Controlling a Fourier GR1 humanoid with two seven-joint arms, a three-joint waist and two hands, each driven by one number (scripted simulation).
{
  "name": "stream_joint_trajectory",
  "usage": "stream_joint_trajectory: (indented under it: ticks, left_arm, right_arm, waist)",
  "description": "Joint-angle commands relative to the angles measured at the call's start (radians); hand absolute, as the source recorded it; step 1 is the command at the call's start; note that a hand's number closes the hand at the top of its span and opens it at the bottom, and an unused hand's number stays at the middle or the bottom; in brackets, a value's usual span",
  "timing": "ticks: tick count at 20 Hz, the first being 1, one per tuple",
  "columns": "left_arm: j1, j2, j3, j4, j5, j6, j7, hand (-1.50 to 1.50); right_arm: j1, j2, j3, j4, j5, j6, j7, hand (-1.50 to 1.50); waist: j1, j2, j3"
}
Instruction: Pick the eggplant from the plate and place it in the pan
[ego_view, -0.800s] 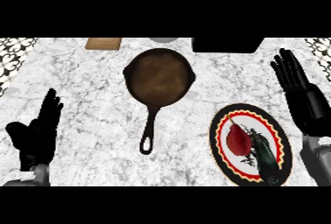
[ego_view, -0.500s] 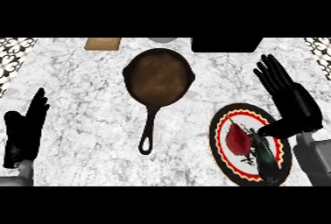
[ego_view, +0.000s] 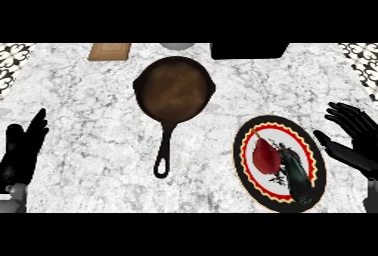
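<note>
Plate (ego_view: 248, 161): near right of the marble counter (ego_view: 81, 120), oval with a black rim and a red and yellow scalloped border.
Eggplant (ego_view: 267, 153): lies on the plate — long dark green body right of the red pear, trailing toward the plate's near right edge.
Left hand (ego_view: 21, 152): at the view's left edge, fingers straight and pointing up, released, holding nothing, resting well apart from the pan.
Right hand (ego_view: 356, 134): at the view's right edge, just beside the plate's right rim, fingers spread and relaxed, thumb reaching toward the plate — it grasps nothing and does not touch the eggplant.
Pan (ego_view: 174, 90): dark brown skillet farther back, near the counter's middle, nothing in its bowl; its handle runs toward the near edge, ending in a loop left of the plate.
Wooden board (ego_view: 110, 51): at the far edge, left of the pan, only partly showing.
Black block (ego_view: 248, 50): at the far edge, right of the pan.
</note>
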Motion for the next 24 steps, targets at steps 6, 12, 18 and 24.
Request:
stream_joint_trajectory:
  ticks: [6, 12, 18, 24]
  left_arm:
    - [-0.077, -0.008, 0.016, 0.052, -0.015, -0.063, 0.020, 0.00]
    - [-0.089, -0.012, 0.012, 0.116, -0.034, -0.059, -0.007, 0.00]
    - [-0.094, -0.029, -0.003, 0.117, -0.044, -0.072, -0.029, 0.00]
    - [-0.115, -0.029, 0.020, 0.129, -0.051, -0.070, -0.016, 0.00]
  right_arm:
    - [0.107, -0.160, 0.005, -0.172, 0.092, 0.112, 0.097, -1.50]
    - [-0.025, -0.447, 0.081, -0.210, 0.164, 0.272, 0.403, -1.50]
    - [-0.203, -0.495, 0.257, -0.242, 0.236, 0.399, 0.668, -1.50]
    - [-0.321, -0.434, 0.389, -0.210, 0.302, 0.541, 0.803, -1.50]
  waist:
    - [0.020, -0.004, 0.001]
    - [0.029, 0.000, -0.003]
    - [0.064, 0.003, -0.002]
    - [0.050, 0.000, 0.000]
